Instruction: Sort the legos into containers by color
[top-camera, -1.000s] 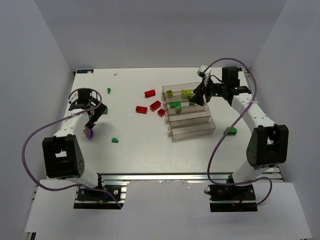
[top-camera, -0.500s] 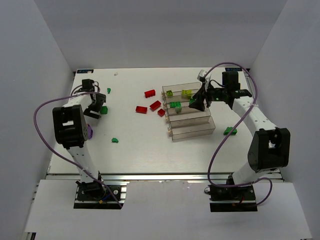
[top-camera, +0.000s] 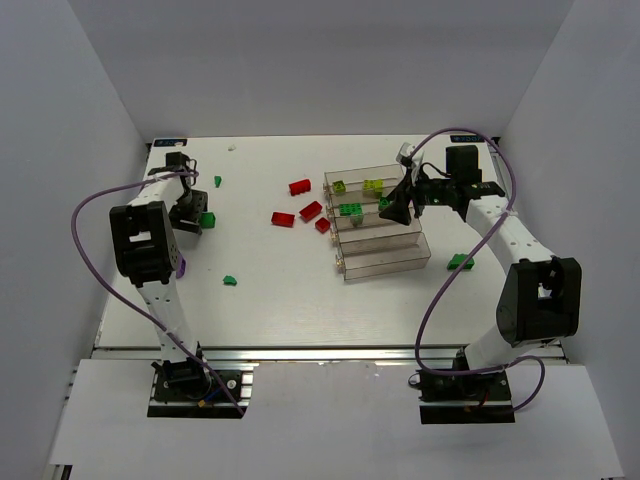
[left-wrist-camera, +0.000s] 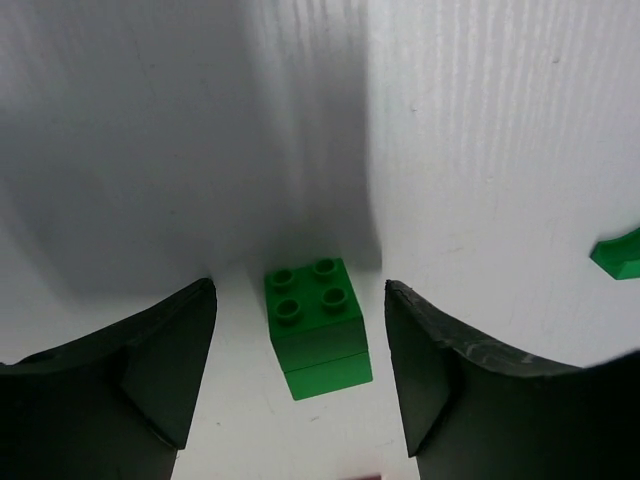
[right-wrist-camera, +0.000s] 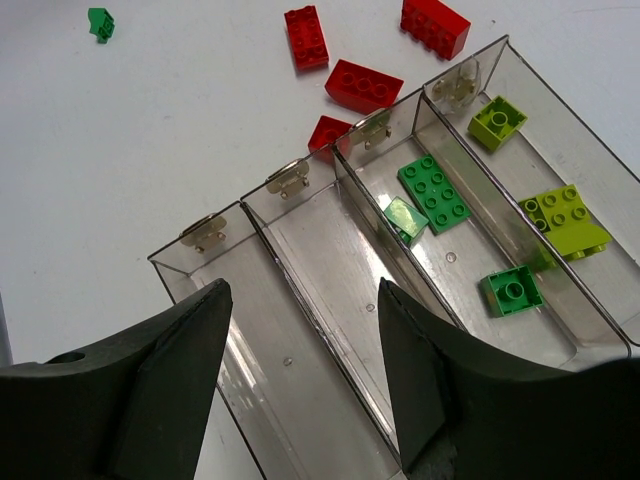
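Observation:
A green lego (left-wrist-camera: 315, 325) lies on the table between the fingers of my left gripper (left-wrist-camera: 300, 370), which is open and touches neither side of it. From above, this gripper (top-camera: 195, 218) is at the far left, by that green lego (top-camera: 207, 220). My right gripper (right-wrist-camera: 305, 370) is open and holds nothing, hovering over the four clear containers (right-wrist-camera: 330, 260). In the top view it (top-camera: 397, 208) is above the containers (top-camera: 380, 235). One container holds yellow-green legos (right-wrist-camera: 565, 220). The one beside it holds green legos (right-wrist-camera: 435, 190).
Red legos (top-camera: 299, 186) (top-camera: 283, 218) (top-camera: 310, 210) lie left of the containers. Small green pieces sit at the back left (top-camera: 217, 181), the near middle (top-camera: 230, 281) and right of the containers (top-camera: 461, 262). A purple lego (top-camera: 181, 266) shows beside the left arm.
The left arm has swung toward the back, bringing its gripper down around the green lego, and its jaws have narrowed a little. The right gripper has barely shifted over the containers.

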